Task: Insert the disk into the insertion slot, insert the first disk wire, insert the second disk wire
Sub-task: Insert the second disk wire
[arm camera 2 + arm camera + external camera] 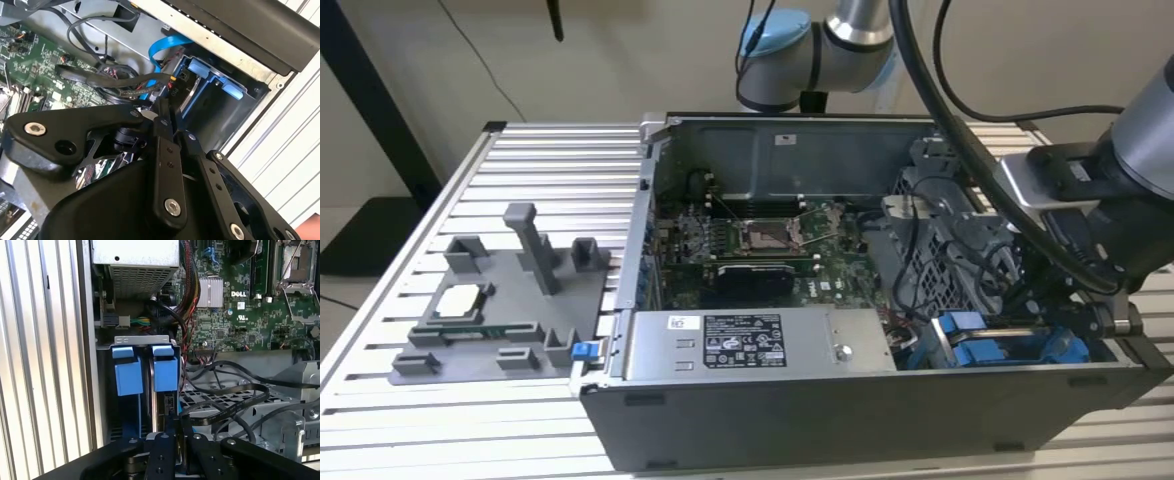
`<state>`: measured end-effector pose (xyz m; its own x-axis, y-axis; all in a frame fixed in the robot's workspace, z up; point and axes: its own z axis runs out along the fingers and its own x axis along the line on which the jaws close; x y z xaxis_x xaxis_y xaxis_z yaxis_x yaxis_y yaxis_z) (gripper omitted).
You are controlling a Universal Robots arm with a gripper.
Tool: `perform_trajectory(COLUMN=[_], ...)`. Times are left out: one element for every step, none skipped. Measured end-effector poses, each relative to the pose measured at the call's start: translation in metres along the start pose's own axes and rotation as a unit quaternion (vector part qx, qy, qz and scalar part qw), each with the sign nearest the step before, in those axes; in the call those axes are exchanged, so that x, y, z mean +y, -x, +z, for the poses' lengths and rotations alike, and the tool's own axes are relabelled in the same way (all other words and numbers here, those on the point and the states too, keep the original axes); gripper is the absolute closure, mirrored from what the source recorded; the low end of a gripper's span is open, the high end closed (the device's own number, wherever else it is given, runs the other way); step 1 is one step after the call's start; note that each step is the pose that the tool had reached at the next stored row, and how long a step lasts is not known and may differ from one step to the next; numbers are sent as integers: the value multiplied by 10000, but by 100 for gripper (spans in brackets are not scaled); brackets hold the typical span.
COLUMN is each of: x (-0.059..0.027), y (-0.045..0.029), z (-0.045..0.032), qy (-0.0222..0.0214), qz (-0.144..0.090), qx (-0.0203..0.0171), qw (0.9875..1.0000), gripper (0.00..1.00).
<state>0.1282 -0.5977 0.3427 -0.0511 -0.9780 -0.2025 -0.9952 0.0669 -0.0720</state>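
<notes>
The black jointed tool [176, 427], fingers closed together, sits above the blue-railed insertion slot [145, 372].

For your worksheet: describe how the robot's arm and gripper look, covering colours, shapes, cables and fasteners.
The arm is built of silver-grey round tubes, with a light blue cap on a joint at the back. Thick black cables loop along it. The gripper is matt black, made of flat linkage bars joined by silver screws, ending in narrow fingers.
</notes>
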Motion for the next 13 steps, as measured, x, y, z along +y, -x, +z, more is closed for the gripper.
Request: perform_trajectory(x=[0, -1, -1, -1, -1, 0, 0, 0, 0, 0, 0, 0, 1], y=[0, -1, -1, -1, -2, -2, -2, -3, -2, -2, -1, 0, 1], z=[3, 5, 7, 9, 11, 13, 15, 17, 19, 21, 24, 26, 27], qy=[0, 0, 0, 0, 0, 0, 0, 0, 0, 0, 0, 0, 0], qz=[0, 0, 0, 0, 0, 0, 0, 0, 0, 0, 0, 0, 0], qx=[-1, -1, -1, -1, -1, -1, -1, -1, -1, -2, -2, -2, -2], qw=[10000, 10000, 10000, 10000, 10000, 10000, 10000, 10000, 10000, 10000, 10000, 10000, 10000], gripper=[100, 100, 100, 100, 100, 100, 100, 100, 100, 100, 100, 100, 100])
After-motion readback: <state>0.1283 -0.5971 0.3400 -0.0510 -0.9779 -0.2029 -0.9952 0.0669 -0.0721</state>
